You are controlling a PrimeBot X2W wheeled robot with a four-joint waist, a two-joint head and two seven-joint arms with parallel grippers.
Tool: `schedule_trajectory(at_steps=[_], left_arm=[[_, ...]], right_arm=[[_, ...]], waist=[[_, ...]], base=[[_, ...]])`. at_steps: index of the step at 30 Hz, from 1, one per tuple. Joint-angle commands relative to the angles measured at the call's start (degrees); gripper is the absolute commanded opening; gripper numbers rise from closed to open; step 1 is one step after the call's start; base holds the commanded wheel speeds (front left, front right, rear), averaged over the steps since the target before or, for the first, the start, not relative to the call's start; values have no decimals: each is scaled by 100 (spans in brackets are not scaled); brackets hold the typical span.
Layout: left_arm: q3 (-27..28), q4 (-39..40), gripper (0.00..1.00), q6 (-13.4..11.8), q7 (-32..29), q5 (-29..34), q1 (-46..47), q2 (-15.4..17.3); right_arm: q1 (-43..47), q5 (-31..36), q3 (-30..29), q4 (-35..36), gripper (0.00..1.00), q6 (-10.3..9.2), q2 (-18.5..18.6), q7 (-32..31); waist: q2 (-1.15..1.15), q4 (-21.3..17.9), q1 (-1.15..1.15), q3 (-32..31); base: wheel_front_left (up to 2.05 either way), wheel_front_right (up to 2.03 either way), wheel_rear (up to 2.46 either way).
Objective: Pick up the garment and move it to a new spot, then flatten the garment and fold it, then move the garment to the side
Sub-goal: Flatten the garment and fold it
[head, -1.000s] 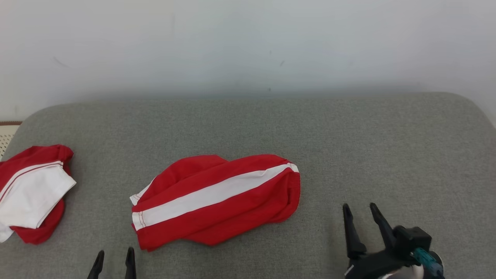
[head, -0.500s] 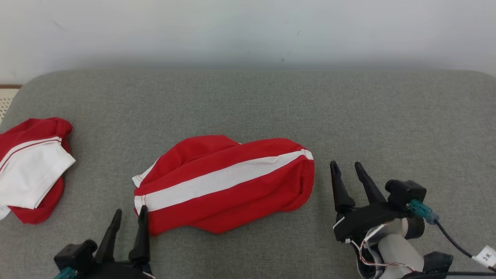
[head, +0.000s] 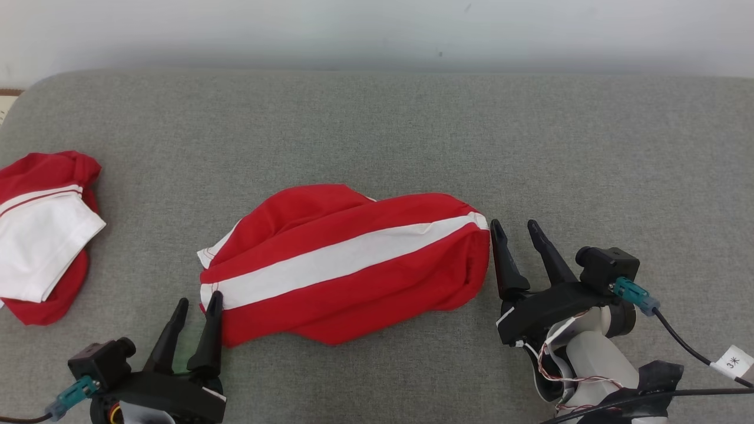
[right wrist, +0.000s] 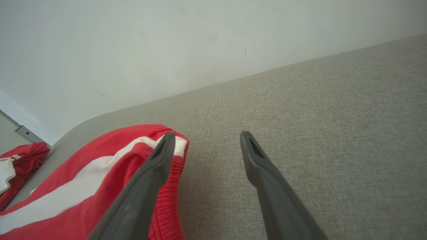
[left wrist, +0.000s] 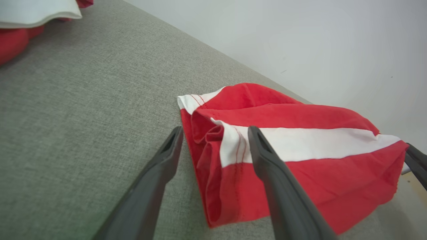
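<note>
The garment [head: 347, 265] is red with a broad white stripe and lies bunched in the middle of the grey cushion [head: 377, 129]. My left gripper [head: 199, 298] stands open at its near left end. In the left wrist view the striped hem of the garment [left wrist: 300, 113] lies between the fingers of the left gripper [left wrist: 215, 128], one finger over the cloth and one over bare cushion. My right gripper [head: 513, 224] is open at the garment's right end. In the right wrist view the garment [right wrist: 83, 180] sits just behind the left finger of the right gripper [right wrist: 207, 133].
A second red and white garment [head: 41, 235] lies bunched at the cushion's left edge, also seen as the second garment [right wrist: 20, 156] in the right wrist view. A pale wall [head: 377, 29] runs behind the cushion. Bare grey fabric stretches to the right and behind.
The head camera has tilted down, so the whole picture has shifted. Both open grippers have moved forward, the left up to the garment's left hem and the right beside its right end.
</note>
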State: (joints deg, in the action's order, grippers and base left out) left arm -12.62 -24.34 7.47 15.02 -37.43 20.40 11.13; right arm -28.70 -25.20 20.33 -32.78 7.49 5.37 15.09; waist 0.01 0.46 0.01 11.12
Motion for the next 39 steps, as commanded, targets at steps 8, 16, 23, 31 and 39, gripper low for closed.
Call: schedule_trajectory(at_steps=[8,16,23,31,39], left_arm=[[-822,-16,100,1,24,-1014,173,462],[-1240,80,100,1,24,-1381,281,659],[-1203,139,100,1,24,-1274,293,685],[-1578,92,100,1,24,-1177,336,839],[-1870,144,100,1,24,-1111,395,987]], right_arm=[[31,7,23,43,100,0,28,8],[65,40,-15,65,100,0,18,8],[108,52,-40,38,100,0,-11,9],[123,64,-81,-9,100,0,-46,9],[213,75,-143,-51,100,0,-90,9]], waist=[[-1,-51,-1,6],[-1,-125,-1,18],[-1,-141,-1,-2],[-1,-112,-1,-67],[-1,-55,-1,-135]], base=[[0,0,0],[0,0,0],[0,0,0],[0,0,0],[0,0,0]])
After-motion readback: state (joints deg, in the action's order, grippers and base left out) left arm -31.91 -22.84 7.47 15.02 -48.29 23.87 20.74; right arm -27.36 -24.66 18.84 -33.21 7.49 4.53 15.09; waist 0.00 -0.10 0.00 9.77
